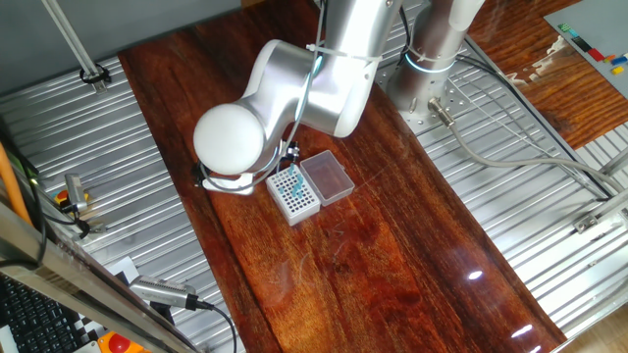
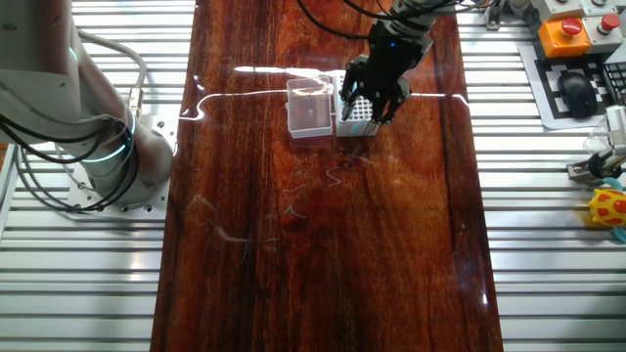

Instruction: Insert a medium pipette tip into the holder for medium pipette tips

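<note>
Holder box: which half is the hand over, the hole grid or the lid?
The hand is over the white hole grid; the clear pinkish lid lies open beside it, uncovered.

A black keyboard point(image 2: 587, 93) and an orange button box point(image 2: 570, 31) sit past the counter's edge, with a yellow toy point(image 2: 608, 208) nearby on the metal slats.

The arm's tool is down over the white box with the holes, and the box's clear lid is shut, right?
Not quite. The tool is down over the white box, but its clear lid is open, lying flat beside the box. The fixed view with the arm's white round joint shows it best.
</note>
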